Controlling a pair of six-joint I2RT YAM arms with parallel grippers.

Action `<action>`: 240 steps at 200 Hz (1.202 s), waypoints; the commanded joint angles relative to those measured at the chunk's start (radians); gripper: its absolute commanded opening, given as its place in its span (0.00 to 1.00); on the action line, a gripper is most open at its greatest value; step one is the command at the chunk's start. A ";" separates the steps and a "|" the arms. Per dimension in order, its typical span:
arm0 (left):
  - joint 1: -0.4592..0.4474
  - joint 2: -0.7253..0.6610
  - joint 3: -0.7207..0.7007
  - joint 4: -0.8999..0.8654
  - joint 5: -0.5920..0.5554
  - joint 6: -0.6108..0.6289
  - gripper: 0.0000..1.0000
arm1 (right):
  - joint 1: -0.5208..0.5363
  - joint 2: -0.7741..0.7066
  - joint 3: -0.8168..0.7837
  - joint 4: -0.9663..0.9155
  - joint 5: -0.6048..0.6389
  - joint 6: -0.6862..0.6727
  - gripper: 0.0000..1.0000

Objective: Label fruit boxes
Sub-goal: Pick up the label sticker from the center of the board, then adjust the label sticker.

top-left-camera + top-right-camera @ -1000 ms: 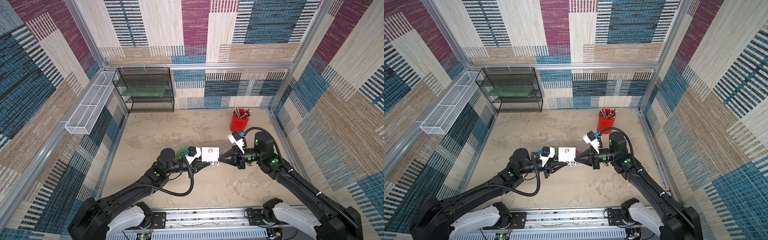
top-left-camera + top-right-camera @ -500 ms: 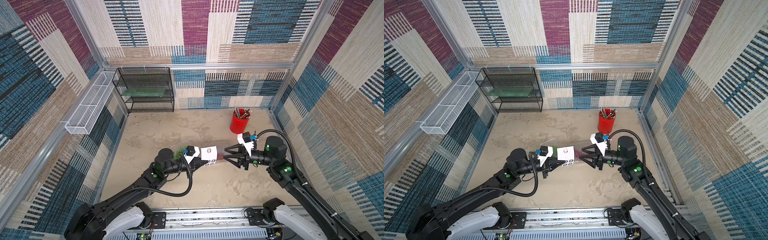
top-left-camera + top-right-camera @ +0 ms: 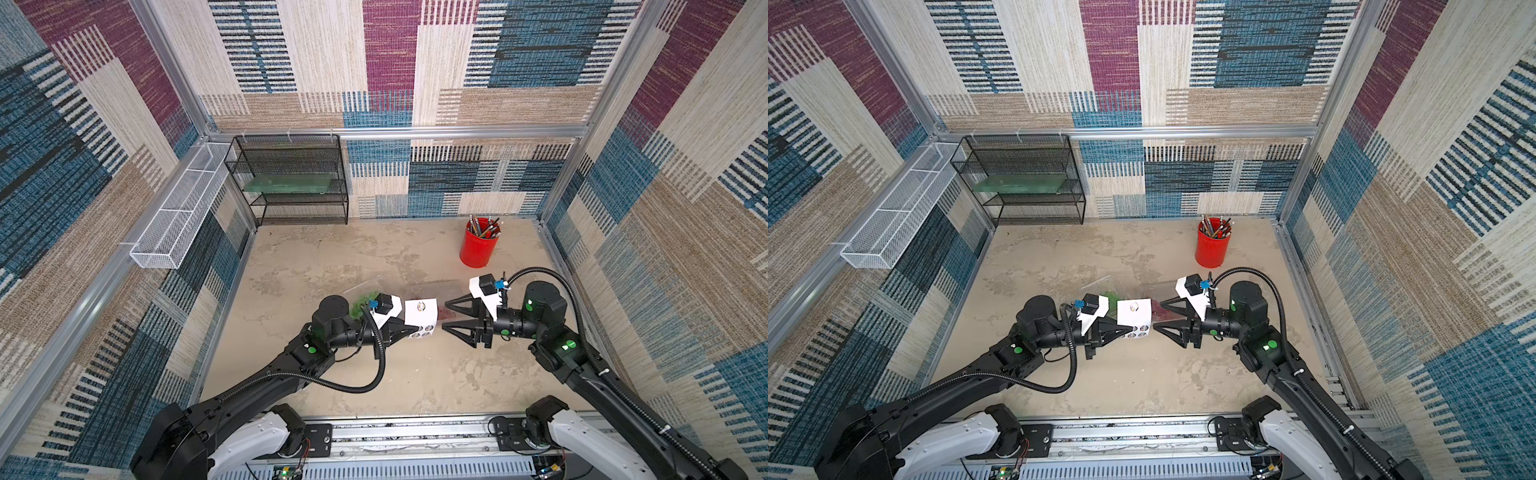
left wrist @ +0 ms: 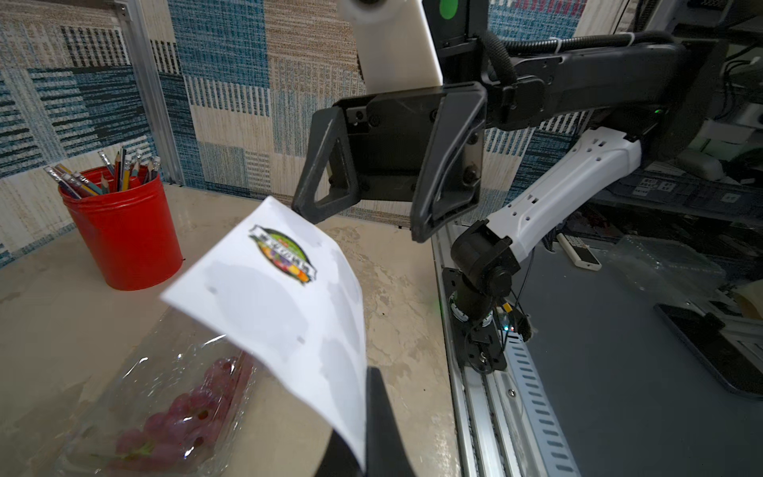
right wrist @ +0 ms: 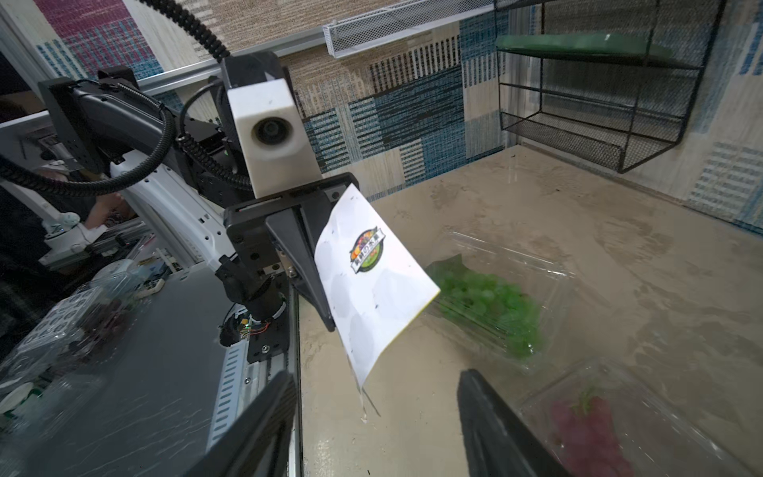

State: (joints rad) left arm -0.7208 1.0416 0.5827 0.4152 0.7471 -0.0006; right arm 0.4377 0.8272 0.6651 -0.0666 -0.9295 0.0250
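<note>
Punnets are lying side by side around the middle of the tabletop (image 3: 316, 257). The green-grape punnet (image 5: 487, 297) is sitting toward the left edge and the red-grape punnet (image 5: 598, 417) toward the right edge. They are close together, though I cannot tell whether they are touching. In both top views the arms are covering much of them.

The left gripper (image 3: 415, 331) is pinching the sticker sheet (image 3: 420, 313) by one edge, jaws closed flat on the paper, and is holding it in the air above the punnets. In both wrist views one printed sticker is showing on the sheet's white face, with pale round patches around it.

The right gripper (image 3: 445, 316) is facing the sheet from the right-edge side and hovering over the red-grape punnet. Its jaws are standing wide and gripping nothing. Its fingertips are sitting just beside the sheet's free edge, and I cannot tell whether they are touching it.

The pencil cup (image 3: 478, 245), red and full of pencils, is standing upright near the far right corner. The wire rack (image 3: 291, 187), black, is standing in the far left corner, with something flat and green lying on an upper shelf. The wire basket (image 3: 174, 216), white, is hanging on the left wall above the tabletop.
</note>
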 commanded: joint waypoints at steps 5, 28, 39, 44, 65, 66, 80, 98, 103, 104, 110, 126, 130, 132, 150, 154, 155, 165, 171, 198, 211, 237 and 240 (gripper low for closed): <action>-0.004 0.012 0.015 0.026 0.061 0.006 0.00 | 0.021 0.053 0.021 0.058 -0.118 0.033 0.66; -0.009 0.015 0.017 0.031 0.067 0.005 0.00 | 0.040 0.091 0.022 0.080 -0.142 0.036 0.63; -0.012 0.015 0.019 0.031 0.066 0.005 0.00 | 0.044 0.103 0.027 0.086 -0.154 0.035 0.61; -0.012 0.015 0.018 0.032 0.065 0.006 0.00 | 0.045 0.108 0.028 0.089 -0.161 0.035 0.60; -0.015 0.014 0.018 0.028 0.059 0.010 0.00 | 0.045 0.118 0.030 0.100 -0.182 0.038 0.37; -0.015 0.014 0.017 0.028 0.059 0.010 0.00 | 0.045 0.118 0.029 0.101 -0.184 0.038 0.34; -0.017 0.015 0.017 0.027 0.056 0.010 0.00 | 0.045 0.123 0.033 0.099 -0.184 0.036 0.09; -0.016 0.016 0.012 0.033 0.046 0.011 0.07 | 0.042 0.123 0.037 0.105 -0.180 0.036 0.00; -0.017 0.017 0.010 0.034 0.044 0.010 0.11 | 0.040 0.121 0.036 0.112 -0.180 0.041 0.00; -0.018 0.018 0.010 0.033 0.044 0.010 0.11 | 0.041 0.122 0.034 0.115 -0.180 0.043 0.00; -0.018 0.019 0.008 0.035 0.043 0.010 0.17 | 0.039 0.119 0.033 0.128 -0.184 0.051 0.00; -0.018 0.024 0.006 0.038 0.044 0.008 0.23 | 0.035 0.118 0.032 0.158 -0.192 0.068 0.00; -0.019 0.025 0.006 0.038 0.044 0.008 0.23 | 0.035 0.120 0.033 0.160 -0.196 0.071 0.00; -0.017 0.026 0.006 0.038 0.044 0.007 0.23 | 0.034 0.120 0.033 0.161 -0.197 0.071 0.00; -0.019 0.030 0.004 0.037 0.044 0.008 0.23 | 0.033 0.127 0.041 0.162 -0.205 0.075 0.00; -0.020 0.030 0.004 0.036 0.043 0.010 0.23 | 0.033 0.129 0.041 0.161 -0.206 0.075 0.00; -0.019 0.030 0.003 0.036 0.042 0.010 0.22 | 0.033 0.129 0.041 0.161 -0.207 0.075 0.00; -0.019 0.027 0.004 0.035 0.035 0.010 0.20 | 0.033 0.132 0.043 0.161 -0.210 0.076 0.00; -0.019 0.025 0.004 0.038 0.031 0.009 0.18 | 0.031 0.134 0.045 0.160 -0.210 0.077 0.00; -0.019 0.016 0.002 0.044 0.018 0.009 0.12 | 0.032 0.137 0.043 0.159 -0.210 0.076 0.00; -0.019 0.012 0.000 0.043 0.016 0.008 0.12 | 0.032 0.138 0.044 0.160 -0.211 0.076 0.00; -0.019 0.011 -0.002 0.052 0.011 0.001 0.13 | 0.032 0.138 0.043 0.159 -0.211 0.076 0.00; -0.019 0.013 -0.003 0.052 0.011 0.001 0.13 | 0.032 0.138 0.044 0.159 -0.211 0.076 0.00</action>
State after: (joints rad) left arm -0.7406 1.0573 0.5846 0.4316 0.7620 -0.0006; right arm 0.4698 0.9642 0.7021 0.0643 -1.1267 0.0933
